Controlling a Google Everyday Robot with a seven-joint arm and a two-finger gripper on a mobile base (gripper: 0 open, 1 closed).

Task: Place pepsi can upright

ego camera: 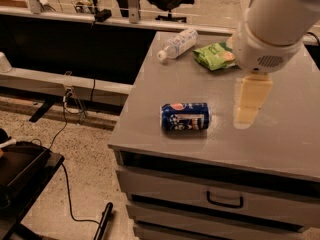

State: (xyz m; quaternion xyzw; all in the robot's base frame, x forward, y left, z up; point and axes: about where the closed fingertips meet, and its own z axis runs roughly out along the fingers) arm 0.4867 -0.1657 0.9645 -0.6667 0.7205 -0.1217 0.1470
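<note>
The pepsi can (185,117) is dark blue with a round red-white-blue logo and a white label patch. It lies on its side near the front left of the grey cabinet top (290,134), its long axis running left to right. My gripper (251,103) hangs cream-coloured under the white arm (272,29). It is to the right of the can, apart from it and well above the surface, and holds nothing that I can see.
A clear plastic bottle (177,44) lies at the back left of the top. A green snack bag (214,55) lies beside it, partly behind the arm. Drawers (225,200) are below the front edge. Cables and a black stand are on the floor at left.
</note>
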